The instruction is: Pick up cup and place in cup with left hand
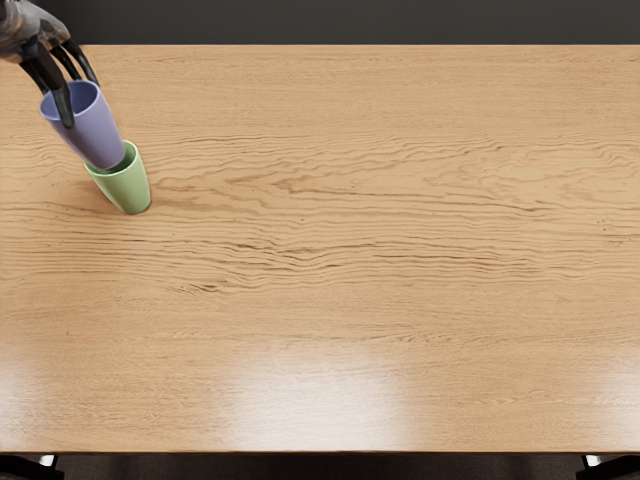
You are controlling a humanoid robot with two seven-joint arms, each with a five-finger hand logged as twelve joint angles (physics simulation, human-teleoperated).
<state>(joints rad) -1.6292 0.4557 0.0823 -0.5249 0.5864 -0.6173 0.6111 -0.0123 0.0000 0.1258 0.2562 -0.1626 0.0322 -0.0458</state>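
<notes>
Head view: left hand grasps purple cup at mouth of green cup

The left hand (pixel 45 68) comes in from the far left corner, and it is grasping the purple cup (pixel 96 133) close to the rim. One dark finger (pixel 64 104) of this hand lies over the near side of the rim, and the other visible fingers reach to its far side. The tip of that near finger crosses the rim, but I cannot tell exactly how firmly it presses.

The purple cup is just under the hand, with its opening turned up towards the fingers. Its lower end is at the mouth of the green cup (pixel 130 191), which is below the hand and slightly to its right. The two cups overlap there; how deep the purple one sits, or whether its bottom touches the inside, I cannot tell. Both cups look leaning towards the hand, and the purple one a little more.

The green cup stands on the wooden desk (pixel 330 270), which spreads under the hand and far to the right of it. Some pale shine lies on the desk's near part, well apart from the hand.
</notes>
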